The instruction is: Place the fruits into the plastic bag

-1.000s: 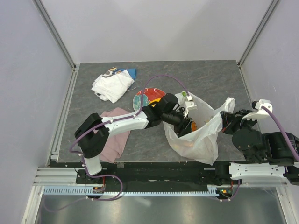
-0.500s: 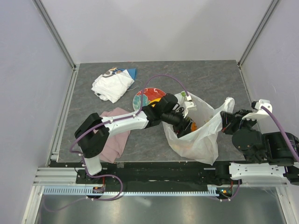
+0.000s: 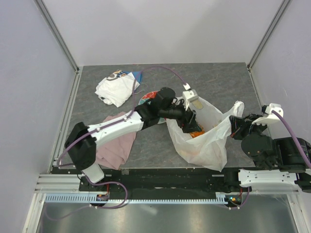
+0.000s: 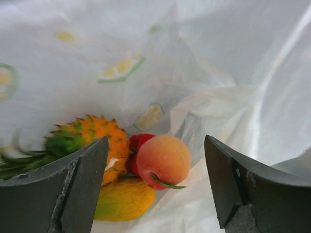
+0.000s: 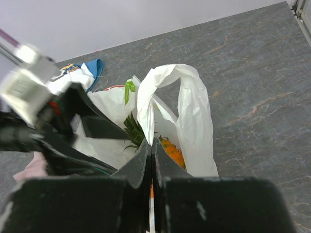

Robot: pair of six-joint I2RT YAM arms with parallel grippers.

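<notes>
The translucent white plastic bag (image 3: 206, 141) with lemon print lies open at centre right. My left gripper (image 3: 190, 125) is open and empty just above the bag's mouth, pointing nearly level into it. In the left wrist view the orange pineapple (image 4: 90, 141), the peach-orange round fruit (image 4: 163, 159), a red piece (image 4: 137, 144) and a yellow-orange mango (image 4: 124, 199) lie together on the bag's bottom, below the jaws. My right gripper (image 5: 151, 145) is shut on the bag's rim by a handle loop (image 5: 187, 104) and holds it up. The pineapple also shows there (image 5: 171, 151).
The red-and-teal plate (image 3: 148, 100) sits left of the bag, partly under my left arm. A white folded cloth (image 3: 115, 88) lies at the back left and a pink cloth (image 3: 115, 145) at the front left. Metal frame rails border the mat.
My left arm has lifted and shifted slightly toward the back, its gripper rising out of the bag. The right gripper and the bag's held rim have not moved.
</notes>
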